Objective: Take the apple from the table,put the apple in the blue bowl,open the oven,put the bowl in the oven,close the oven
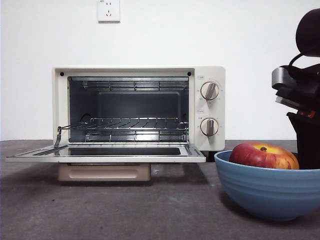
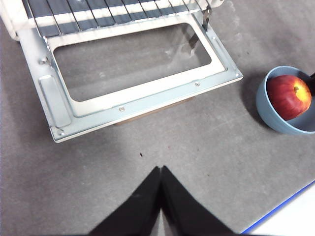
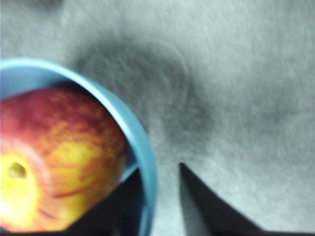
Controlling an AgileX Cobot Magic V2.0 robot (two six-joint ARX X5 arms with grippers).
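Observation:
The cream-white oven (image 1: 210, 75) stands with its door (image 1: 105, 156) folded down flat and its cavity showing. The red and yellow apple (image 1: 263, 155) lies in the blue bowl (image 1: 265, 192) on the table to the oven's right. My right gripper (image 3: 160, 169) is open astride the bowl's rim (image 3: 143, 152), one jaw inside beside the apple (image 3: 59, 157), the other outside. The right arm (image 1: 304, 115) comes down behind the bowl. My left gripper (image 2: 160, 168) hangs shut and holding nothing over the table in front of the door (image 2: 142, 101), with the bowl (image 2: 268, 105) and apple (image 2: 288, 96) off to one side.
A wire rack (image 1: 130, 122) sits inside the oven, and two round knobs (image 1: 209, 91) are on its right panel. The lowered door juts out over the grey table (image 1: 125, 210). A white, blue-edged strip (image 2: 290, 216) borders the table near the left gripper.

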